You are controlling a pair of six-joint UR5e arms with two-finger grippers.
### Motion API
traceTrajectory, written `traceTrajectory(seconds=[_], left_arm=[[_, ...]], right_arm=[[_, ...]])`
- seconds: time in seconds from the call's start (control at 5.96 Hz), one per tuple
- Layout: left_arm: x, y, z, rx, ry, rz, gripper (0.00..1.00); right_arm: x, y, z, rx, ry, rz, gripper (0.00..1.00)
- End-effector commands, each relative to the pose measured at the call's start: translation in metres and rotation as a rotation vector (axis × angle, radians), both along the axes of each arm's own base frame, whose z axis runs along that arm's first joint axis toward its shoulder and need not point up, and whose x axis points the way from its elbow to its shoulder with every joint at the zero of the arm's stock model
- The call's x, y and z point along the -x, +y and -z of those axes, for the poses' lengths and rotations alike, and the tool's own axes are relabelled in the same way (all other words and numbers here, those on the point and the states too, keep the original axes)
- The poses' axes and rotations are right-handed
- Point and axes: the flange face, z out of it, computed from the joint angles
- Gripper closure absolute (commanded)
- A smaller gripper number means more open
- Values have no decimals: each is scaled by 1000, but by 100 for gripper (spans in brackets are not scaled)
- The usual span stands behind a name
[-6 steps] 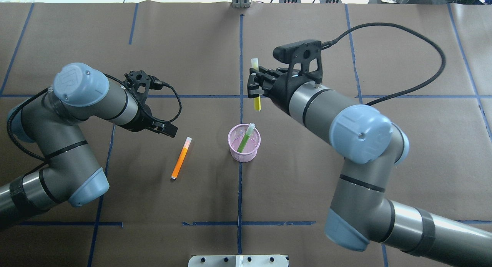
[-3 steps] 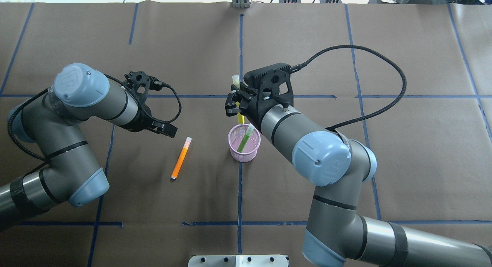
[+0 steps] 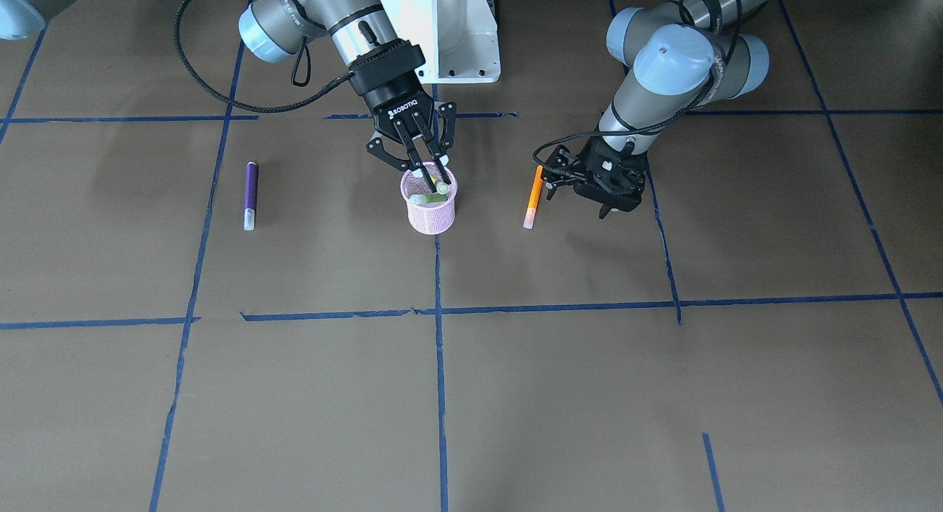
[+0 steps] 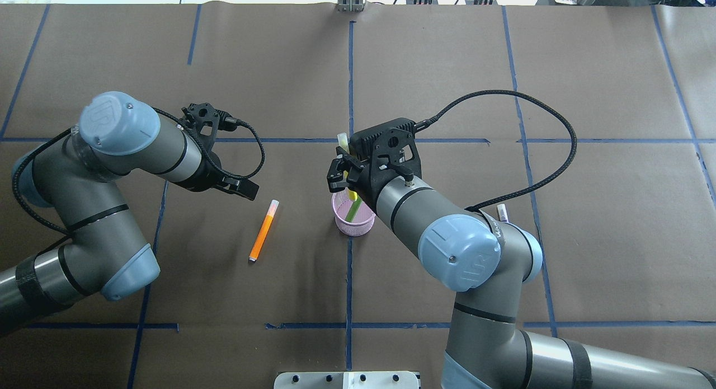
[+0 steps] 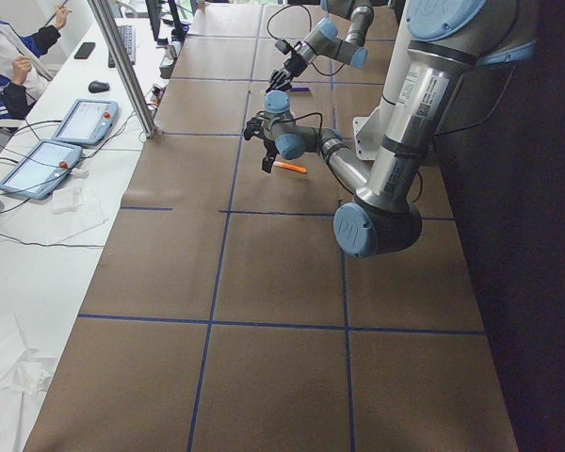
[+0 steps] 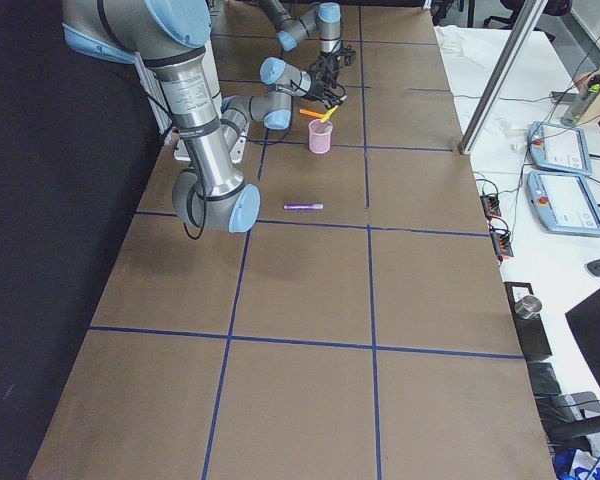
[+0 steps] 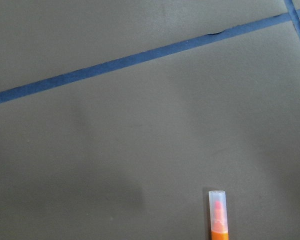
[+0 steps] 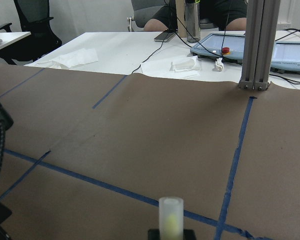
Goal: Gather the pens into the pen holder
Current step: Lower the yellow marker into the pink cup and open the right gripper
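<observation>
My right gripper [image 4: 342,173] is shut on a yellow pen [image 4: 343,143] with a pale cap and holds it tilted over the pink mesh pen holder [image 4: 352,224]. The pen's lower end is at the holder's mouth. The pen's cap shows in the right wrist view [image 8: 170,215]. A green pen [image 4: 353,210] leans inside the holder [image 3: 431,214]. An orange pen [image 4: 264,230] lies on the table left of the holder. My left gripper [image 4: 246,192] hovers open and empty beside the orange pen's cap end [image 7: 217,215]. A purple pen [image 3: 250,195] lies on my right side, mostly hidden under my right arm in the overhead view.
Brown paper with blue tape lines covers the table [image 4: 224,70]. A white base plate [image 3: 442,26] stands at the robot's edge. Operators' tablets [image 6: 555,150] and cables lie on the white bench beyond the far edge.
My right arm has swung in from the far right toward the robot and brought the yellow pen down over the holder. My left arm has not moved.
</observation>
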Motion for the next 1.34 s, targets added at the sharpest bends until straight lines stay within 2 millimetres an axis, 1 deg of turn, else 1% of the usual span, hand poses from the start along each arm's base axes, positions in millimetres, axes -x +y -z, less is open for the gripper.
traceTrajectory(seconds=[0.0,0.17,0.34,0.5,0.67,0.84,1.01,1.18], left_arm=[[0,0,0,1,-1,-1,0],[-2,-1,-3,3,-4,-1,0],[-2,-1,-3,3,-4,-1,0],[-2,-1,-3,2,-3,-1,0],[-2,-1,-3,1,-3,-1,0],[-2,-1,-2,0,-2,-1,0],[-5,-1,-1,0,-2,-4,0],[-9,-1,9,-4,7,-8,0]], right_arm=[[9,5,-6,-40,58,16,100],[11,6,-9,-66,89,23,98],[15,6,-14,-64,102,24,72],[18,8,-16,-65,107,12,5],[19,10,-15,-69,110,7,0],[15,11,-5,-95,109,14,0],[8,13,5,-116,98,28,0],[-5,6,15,-108,70,77,0]])
